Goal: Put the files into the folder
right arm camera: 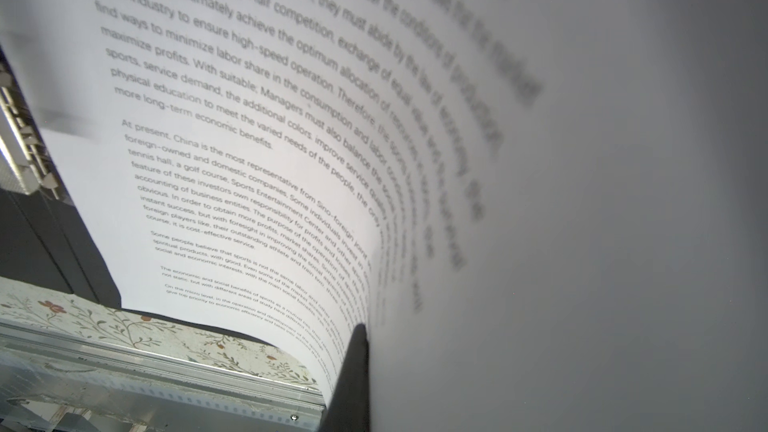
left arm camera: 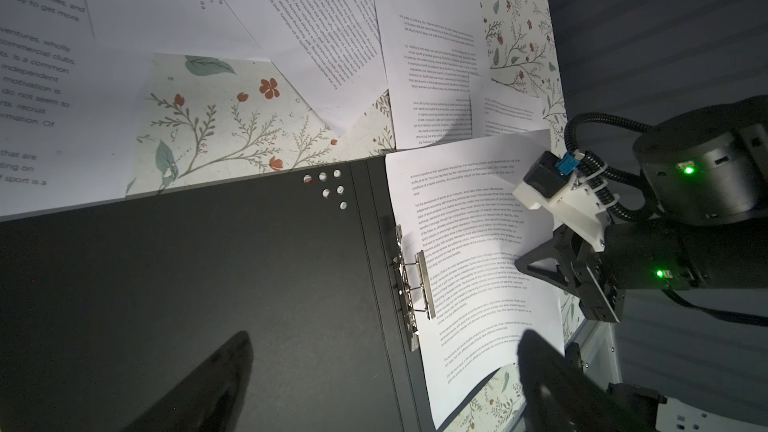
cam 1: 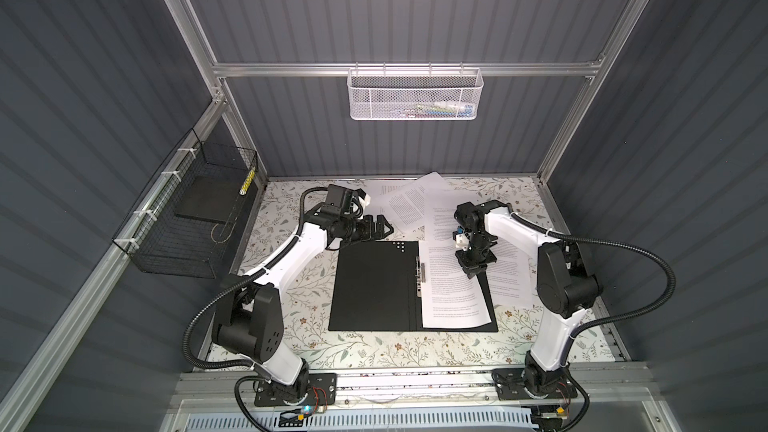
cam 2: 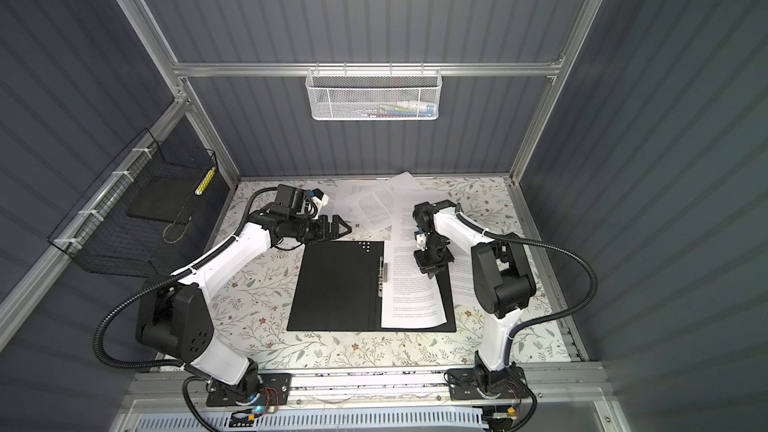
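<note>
The folder (cam 1: 374,284) (cam 2: 336,284) (left arm camera: 187,284) lies open and flat on the table, black inside up, with the metal spine clip (cam 1: 420,274) (left arm camera: 409,284) in its middle. One printed file sheet (cam 1: 451,305) (cam 2: 409,305) (left arm camera: 469,243) (right arm camera: 249,160) rests on the folder's right half. Its outer edge is pinched and curled upward by my right gripper (cam 1: 476,274) (cam 2: 432,274) (right arm camera: 365,351), which is shut on it. Several more files (cam 1: 407,201) (cam 2: 374,201) (left arm camera: 291,14) lie scattered behind the folder. My left gripper (cam 1: 384,228) (cam 2: 343,228) (left arm camera: 386,334) hovers open and empty over the folder's far left corner.
More sheets (cam 1: 509,280) lie under the right arm. A black wire basket (cam 1: 187,218) hangs on the left wall and a white mesh basket (cam 1: 415,93) on the back rail. The floral table cover (cam 1: 291,305) ends at a metal rail (right arm camera: 124,363) in front.
</note>
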Available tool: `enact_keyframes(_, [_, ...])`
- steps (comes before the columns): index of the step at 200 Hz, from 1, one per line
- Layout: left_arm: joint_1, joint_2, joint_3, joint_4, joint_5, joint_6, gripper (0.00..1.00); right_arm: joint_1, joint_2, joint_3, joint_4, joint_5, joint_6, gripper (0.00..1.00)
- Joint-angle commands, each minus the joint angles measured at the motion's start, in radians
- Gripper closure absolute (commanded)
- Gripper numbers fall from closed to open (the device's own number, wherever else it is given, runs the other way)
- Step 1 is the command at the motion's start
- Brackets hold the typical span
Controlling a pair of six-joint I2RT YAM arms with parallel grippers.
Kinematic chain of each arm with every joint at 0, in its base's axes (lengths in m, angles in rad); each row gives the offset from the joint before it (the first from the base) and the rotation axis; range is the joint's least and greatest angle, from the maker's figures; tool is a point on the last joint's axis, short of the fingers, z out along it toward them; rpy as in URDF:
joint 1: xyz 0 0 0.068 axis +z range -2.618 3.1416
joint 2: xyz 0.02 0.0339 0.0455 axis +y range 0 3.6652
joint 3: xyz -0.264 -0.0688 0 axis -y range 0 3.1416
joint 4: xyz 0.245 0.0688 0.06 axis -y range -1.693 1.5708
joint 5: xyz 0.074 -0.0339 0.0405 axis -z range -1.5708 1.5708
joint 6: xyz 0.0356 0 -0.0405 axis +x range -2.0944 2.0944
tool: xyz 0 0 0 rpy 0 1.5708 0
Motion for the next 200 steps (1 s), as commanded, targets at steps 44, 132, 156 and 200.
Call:
enact_keyframes(44, [0.005, 0.006, -0.015, -0.005, 0.019, -0.013, 0.00, -0.006, -0.010, -0.028, -0.018, 0.011, 0.008, 1.00])
enact_keyframes(132, [0.007, 0.012, -0.016, -0.001, 0.024, -0.017, 0.00, 0.002, -0.018, -0.033, -0.006, -0.019, 0.005, 1.00])
enact_keyframes(156, [0.007, 0.012, -0.017, -0.001, 0.027, -0.018, 0.00, 0.003, 0.002, -0.015, -0.016, -0.030, 0.019, 1.00])
enact_keyframes(200, [0.007, 0.011, -0.017, 0.001, 0.028, -0.018, 0.00, 0.002, 0.009, -0.007, -0.017, -0.037, 0.029, 1.00])
